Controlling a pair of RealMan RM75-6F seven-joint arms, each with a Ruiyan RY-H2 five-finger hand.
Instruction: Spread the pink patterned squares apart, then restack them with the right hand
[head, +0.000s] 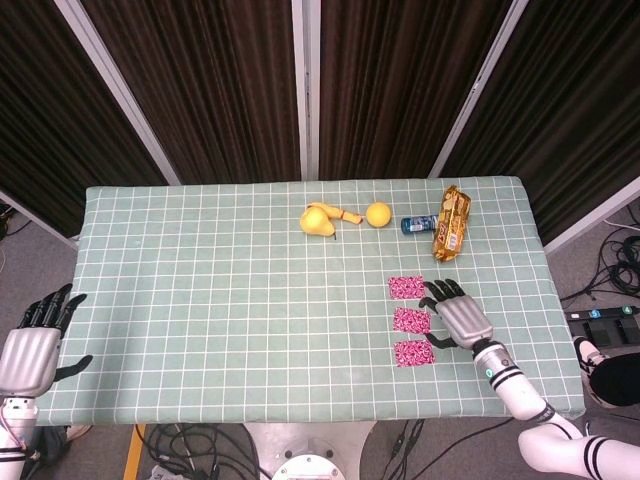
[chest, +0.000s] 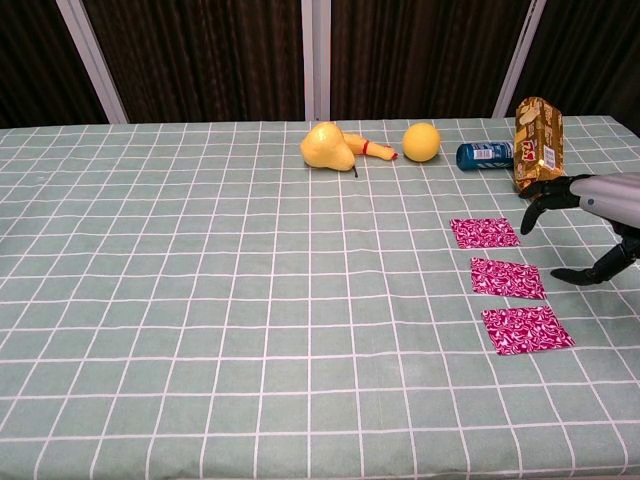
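Note:
Three pink patterned squares lie flat in a column on the green checked cloth: the far square (head: 406, 287) (chest: 484, 233), the middle square (head: 411, 320) (chest: 507, 278) and the near square (head: 414, 353) (chest: 526, 329), each apart from the others. My right hand (head: 457, 315) (chest: 590, 215) hovers just right of the column, fingers spread, holding nothing and touching no square. My left hand (head: 30, 345) hangs off the table's left front corner, fingers apart and empty; the chest view does not show it.
At the back of the table sit a yellow pear (head: 317, 220) (chest: 326, 148), an orange (head: 378, 214) (chest: 421, 142), a small blue can (head: 417, 224) (chest: 484, 154) lying on its side and a gold snack bag (head: 451, 223) (chest: 537, 132).

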